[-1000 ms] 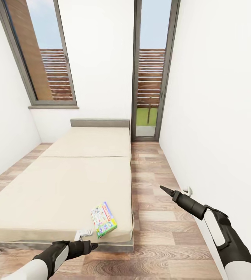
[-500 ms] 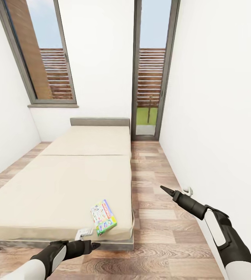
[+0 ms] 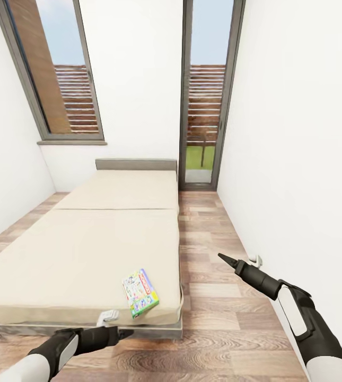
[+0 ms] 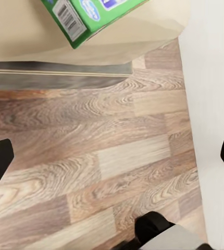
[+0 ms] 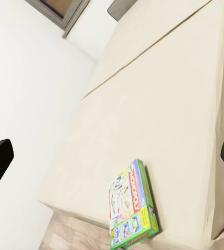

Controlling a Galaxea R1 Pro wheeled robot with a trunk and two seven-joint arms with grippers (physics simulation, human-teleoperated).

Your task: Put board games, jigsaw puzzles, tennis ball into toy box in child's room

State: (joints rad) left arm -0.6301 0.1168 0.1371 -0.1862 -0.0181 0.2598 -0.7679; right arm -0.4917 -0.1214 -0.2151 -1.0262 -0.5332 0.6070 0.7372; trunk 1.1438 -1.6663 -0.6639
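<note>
Here the board game [image 3: 140, 292] lies on the bed [image 3: 86, 249] corner, just beyond the left gripper [image 3: 122, 333], jaws apart; right gripper [image 3: 225, 259] too, off aside.

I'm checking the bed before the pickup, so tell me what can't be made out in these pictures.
- Head view: the small white part on the left gripper's wrist is too small to identify.
- Left wrist view: the board game is cut off by the picture's edge, leaving a green corner with a barcode.
- Head view: the white part on the right wrist is tiny and partly behind the right gripper.
</note>
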